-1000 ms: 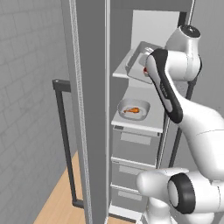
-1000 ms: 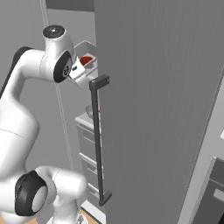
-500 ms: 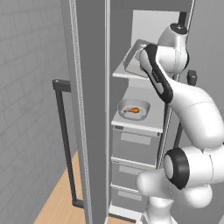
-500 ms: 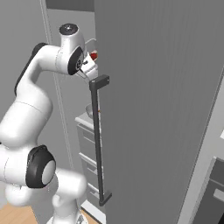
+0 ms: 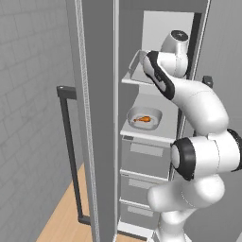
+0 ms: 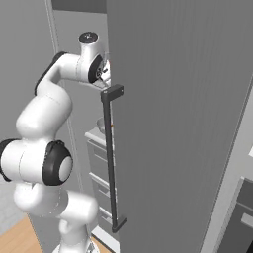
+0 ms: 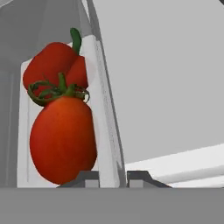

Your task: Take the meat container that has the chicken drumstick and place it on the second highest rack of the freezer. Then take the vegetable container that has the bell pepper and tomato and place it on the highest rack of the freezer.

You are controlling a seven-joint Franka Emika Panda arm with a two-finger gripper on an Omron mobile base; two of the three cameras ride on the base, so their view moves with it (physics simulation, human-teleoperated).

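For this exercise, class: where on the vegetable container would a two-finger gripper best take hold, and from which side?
Grip the vegetable container by its thin upright side wall, fingers straddling the rim, one inside and one outside. The hand view shows the gripper placed just so. Come along that wall, beside the tomato and bell pepper, which crowd the inside.

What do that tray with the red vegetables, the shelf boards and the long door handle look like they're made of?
The tray looks like thin translucent plastic: pale, and the tomato and pepper show faintly through its wall. The shelf boards look like matte grey plastic or painted metal, flat with no shine. The door handle seems dark matte metal or plastic, a square-edged bar. It is all rendered, so these are guesses.
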